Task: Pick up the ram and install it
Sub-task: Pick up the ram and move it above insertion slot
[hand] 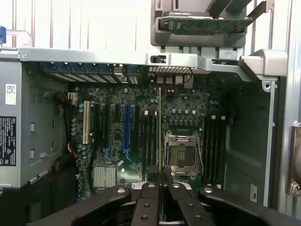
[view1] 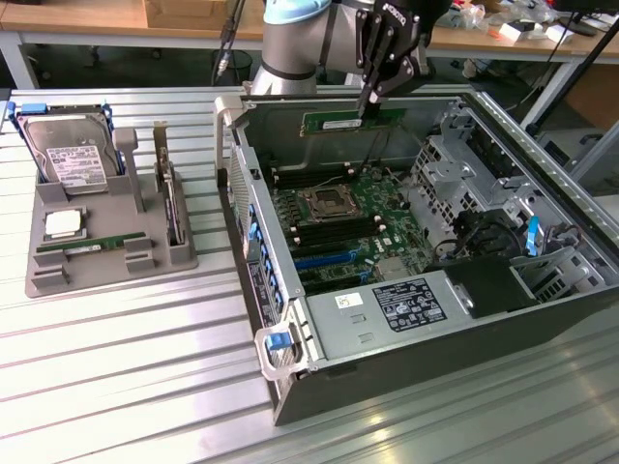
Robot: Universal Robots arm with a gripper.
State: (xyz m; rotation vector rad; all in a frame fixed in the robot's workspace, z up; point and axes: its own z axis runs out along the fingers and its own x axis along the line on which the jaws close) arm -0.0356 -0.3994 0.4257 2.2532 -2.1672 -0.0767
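Table [view1: 126,367] of ribbed metal carries everything. On it an open computer case [view1: 387,377] lies on its side, so that the motherboard [view1: 338,217] faces upward and can be reached from above. At nine o'clock from the case stands a grey holder [view1: 58,275] with a hard drive [view1: 68,159], a CPU chip [view1: 63,224] and a second memory stick [view1: 82,249]. Each part sits in its own seat, I think to keep it at a known place.

At twelve o'clock of the case in the exterior view, the tool [view1: 372,101] is closed on the ram [view1: 334,124] and grips its upper edge. The ram hangs in the air over the case, standing on its thin edge. Its long axis runs from nine to three o'clock. In the wrist view it lies parallel to the empty memory slots [hand: 150,136], which I judge is the reason for this pose.
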